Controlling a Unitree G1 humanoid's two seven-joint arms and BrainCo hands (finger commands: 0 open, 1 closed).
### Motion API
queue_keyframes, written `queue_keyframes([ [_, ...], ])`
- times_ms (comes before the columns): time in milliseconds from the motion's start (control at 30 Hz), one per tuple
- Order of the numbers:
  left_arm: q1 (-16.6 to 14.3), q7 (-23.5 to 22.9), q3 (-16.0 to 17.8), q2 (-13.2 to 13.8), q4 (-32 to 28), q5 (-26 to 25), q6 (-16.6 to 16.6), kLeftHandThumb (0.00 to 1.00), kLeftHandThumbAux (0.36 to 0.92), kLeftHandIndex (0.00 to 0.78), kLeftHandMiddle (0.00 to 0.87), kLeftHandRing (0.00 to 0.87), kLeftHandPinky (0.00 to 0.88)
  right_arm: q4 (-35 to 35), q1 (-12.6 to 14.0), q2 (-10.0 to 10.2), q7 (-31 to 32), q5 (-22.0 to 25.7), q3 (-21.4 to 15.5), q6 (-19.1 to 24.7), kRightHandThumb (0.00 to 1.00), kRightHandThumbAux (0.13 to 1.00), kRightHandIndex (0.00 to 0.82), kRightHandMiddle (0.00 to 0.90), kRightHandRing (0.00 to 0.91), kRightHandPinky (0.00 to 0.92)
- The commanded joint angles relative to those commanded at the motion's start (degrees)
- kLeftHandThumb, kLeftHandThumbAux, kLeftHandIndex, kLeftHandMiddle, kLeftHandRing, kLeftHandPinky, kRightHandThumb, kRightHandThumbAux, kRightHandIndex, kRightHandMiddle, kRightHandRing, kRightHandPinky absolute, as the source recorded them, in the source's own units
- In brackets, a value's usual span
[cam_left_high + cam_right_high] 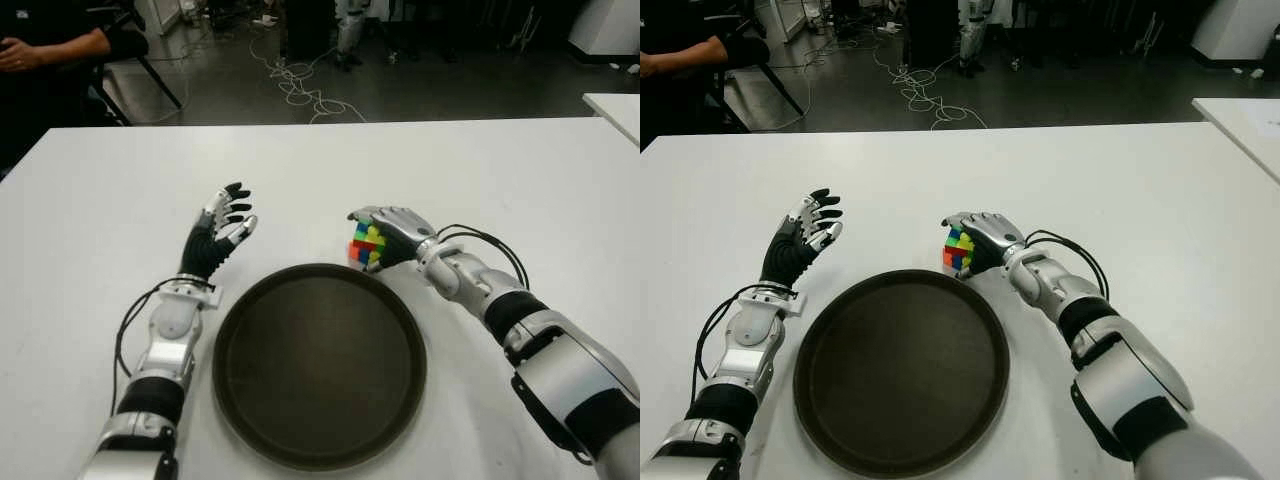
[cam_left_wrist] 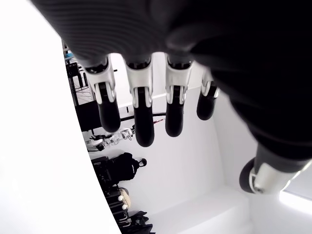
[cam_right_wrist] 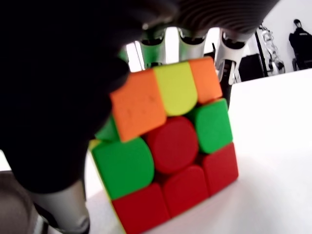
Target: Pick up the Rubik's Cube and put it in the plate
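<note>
The Rubik's Cube shows red, green, yellow and blue squares and sits just beyond the far right rim of the round dark plate. My right hand reaches around the cube from the right, fingers curled behind it. In the right wrist view the cube fills the frame, its lower edge close to the white table, with fingers wrapped behind it. My left hand is held up to the left of the plate, fingers spread and holding nothing.
The white table spreads wide on all sides of the plate. Beyond its far edge are a dark floor with loose cables, a seated person's arm at the far left, and a second white table at the right.
</note>
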Motion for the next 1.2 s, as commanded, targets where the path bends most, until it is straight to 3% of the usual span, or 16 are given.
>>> queue_keyframes([
  [100, 0.07, 0.14, -0.08, 0.09, -0.22, 0.25, 0.05, 0.183, 0.566, 0.146, 0.212, 0.223, 0.212, 0.17, 0.09, 0.04, -1.43, -0.14, -0.05, 0.14, 0.299, 0.847, 0.219, 0.322, 0.350, 0.393],
  [133, 0.10, 0.20, -0.13, 0.17, -0.27, 0.39, 0.09, 0.180, 0.563, 0.145, 0.209, 0.220, 0.209, 0.22, 0.12, 0.07, -1.91, -0.12, -0.05, 0.19, 0.488, 0.793, 0.271, 0.387, 0.376, 0.413],
  [200, 0.18, 0.15, -0.20, 0.25, -0.45, 0.50, 0.40, 0.177, 0.563, 0.142, 0.204, 0.216, 0.206, 0.22, 0.20, 0.06, -3.01, -0.05, -0.11, 0.21, 0.689, 0.736, 0.327, 0.455, 0.406, 0.435],
  [267, 0.21, 0.12, -0.20, 0.25, -0.55, 0.50, 0.53, 0.177, 0.564, 0.141, 0.203, 0.214, 0.205, 0.29, 0.19, 0.06, -3.44, -0.02, -0.05, 0.19, 0.757, 0.717, 0.346, 0.477, 0.418, 0.443],
  [467, 0.13, 0.64, -0.20, 0.30, -0.42, 0.95, 0.59, 0.181, 0.561, 0.142, 0.202, 0.215, 0.211, 0.39, 0.38, 0.29, -5.41, 0.37, -0.35, 0.12, 0.822, 0.698, 0.375, 0.480, 0.420, 0.436],
  [967, 0.21, 0.87, -0.26, 0.41, -0.38, 1.06, 0.19, 0.195, 0.567, 0.147, 0.205, 0.210, 0.188, 0.79, 0.62, 0.70, -6.33, 1.44, -1.62, -1.20, 0.835, 0.693, 0.393, 0.468, 0.414, 0.431],
  [1200, 0.17, 0.06, -0.18, 0.32, -0.41, 0.37, 0.20, 0.175, 0.565, 0.142, 0.201, 0.213, 0.223, 0.91, 0.88, 1.01, -6.89, 2.10, -2.67, -1.59, 0.836, 0.692, 0.399, 0.464, 0.394, 0.418],
])
